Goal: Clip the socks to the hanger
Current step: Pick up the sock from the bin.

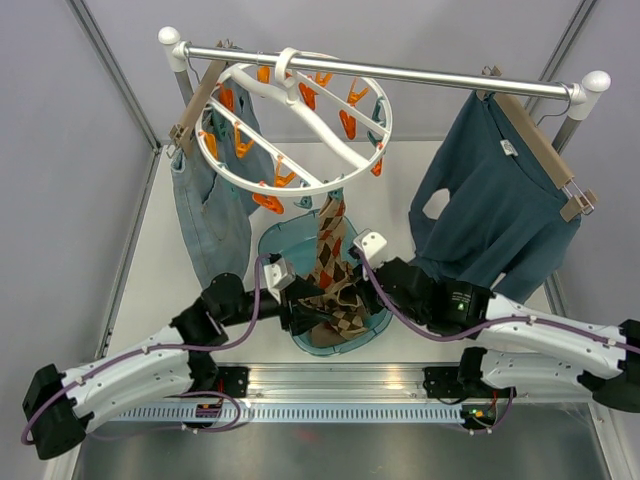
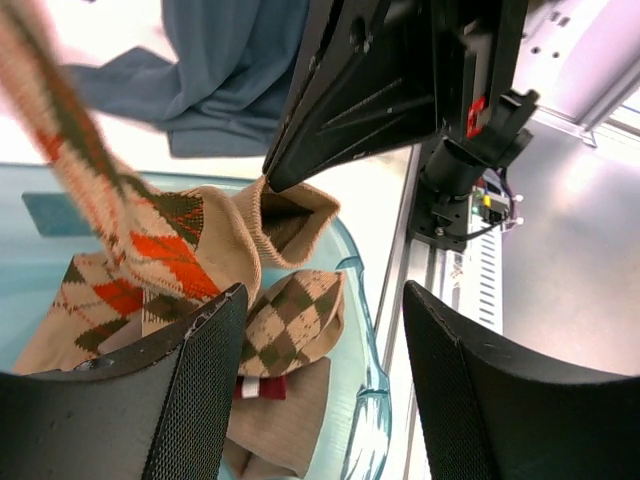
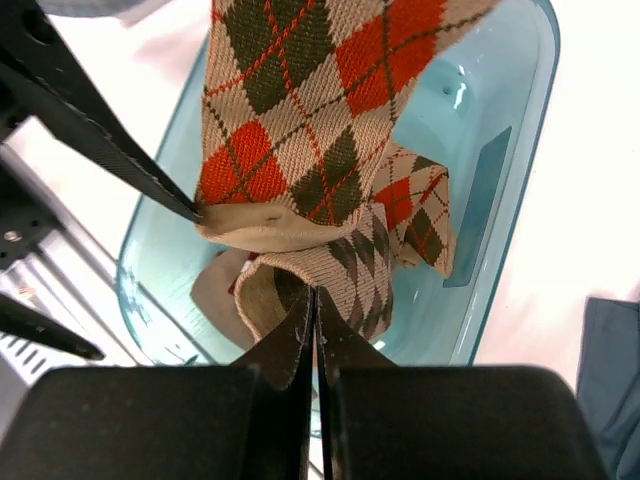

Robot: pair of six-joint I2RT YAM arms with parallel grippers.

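Observation:
The white ring hanger (image 1: 300, 125) with orange clothespins hangs from the rail. One argyle sock (image 1: 331, 225) hangs from its front edge down into the teal basin (image 1: 275, 240); it also shows in the right wrist view (image 3: 300, 100) and the left wrist view (image 2: 70, 150). More socks (image 2: 290, 320) lie in the basin. My right gripper (image 3: 316, 298) is shut on the ribbed cuff of a sock (image 3: 345, 270), lifted slightly. My left gripper (image 2: 322, 295) is open and empty just beside it, over the socks in the basin.
Blue-grey jeans (image 1: 205, 215) hang on a wooden hanger at the left, teal trousers (image 1: 495, 205) at the right. The metal rail (image 1: 420, 72) runs across the top. The basin's glass rim (image 2: 375, 380) lies close to the table's front edge.

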